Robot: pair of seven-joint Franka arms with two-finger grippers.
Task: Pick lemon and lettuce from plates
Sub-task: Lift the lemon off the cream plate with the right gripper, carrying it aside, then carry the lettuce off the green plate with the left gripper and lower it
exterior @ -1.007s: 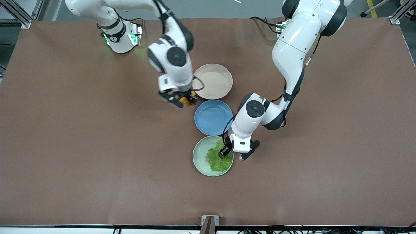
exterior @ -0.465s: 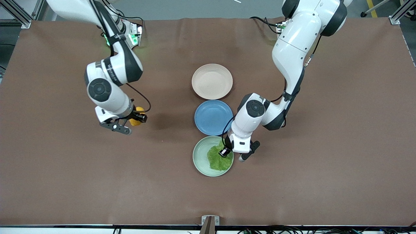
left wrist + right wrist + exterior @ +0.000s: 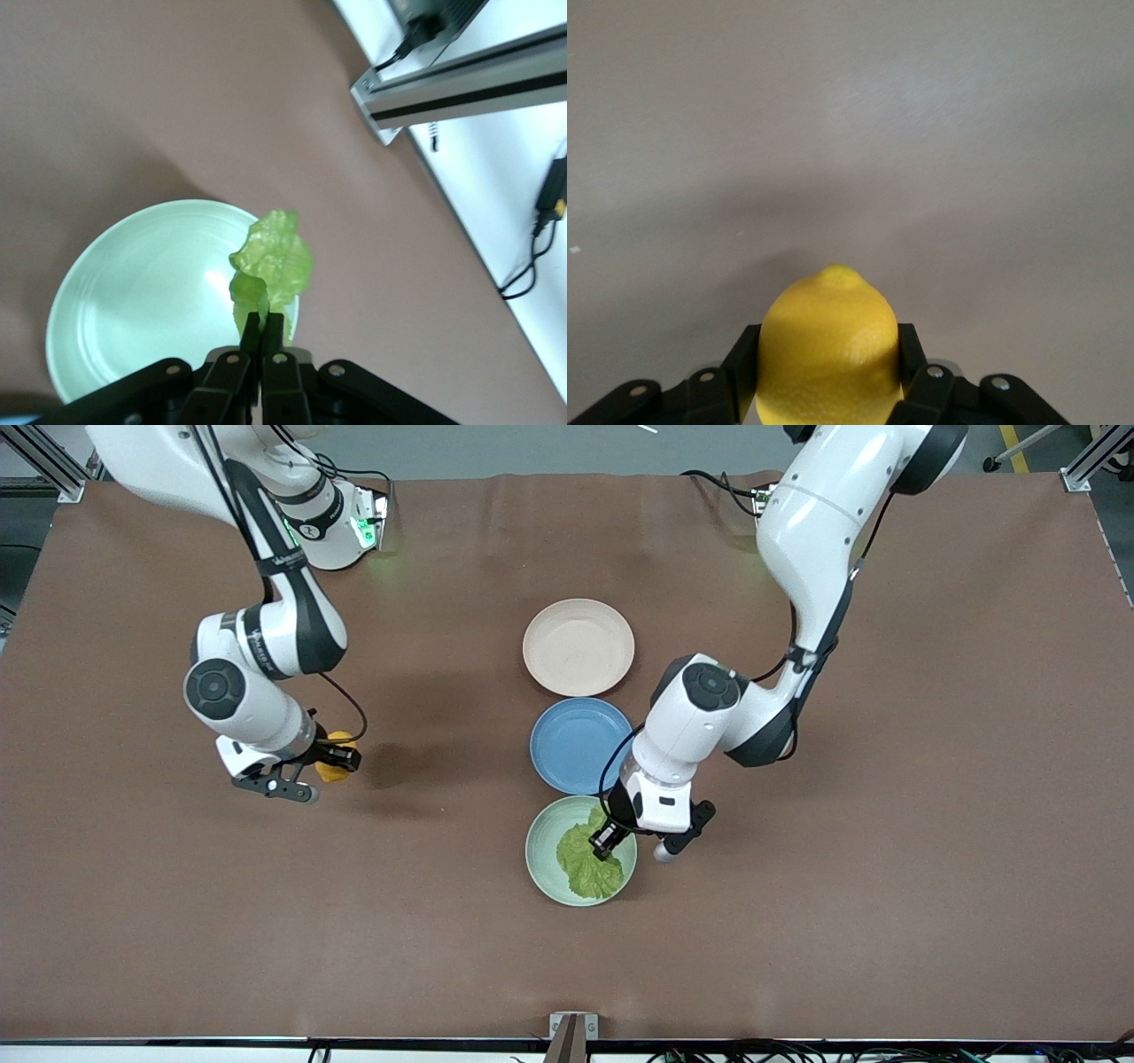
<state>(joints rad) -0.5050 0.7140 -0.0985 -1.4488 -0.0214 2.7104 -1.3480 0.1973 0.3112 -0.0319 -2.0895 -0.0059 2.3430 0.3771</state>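
My right gripper (image 3: 324,765) is shut on the yellow lemon (image 3: 335,769) and holds it over bare table toward the right arm's end; the lemon fills the right wrist view (image 3: 829,345) between the fingers. My left gripper (image 3: 609,840) is shut on the green lettuce (image 3: 586,861), pinching its pale stem over the mint green plate (image 3: 542,852). In the left wrist view the leaf (image 3: 273,262) hangs from the closed fingertips (image 3: 263,329) above the plate (image 3: 133,301). The beige-pink plate (image 3: 578,646) lies bare, nearest the robots' bases.
A blue plate (image 3: 578,744) lies between the two task plates, under the left arm's wrist. The table's front edge and a metal rail (image 3: 461,88) show in the left wrist view. Brown table cloth spreads around both grippers.
My right gripper carried the lemon from beside the beige-pink plate out over bare table toward the right arm's end. My left gripper rose clearly, pulling the lettuce up at its stem.
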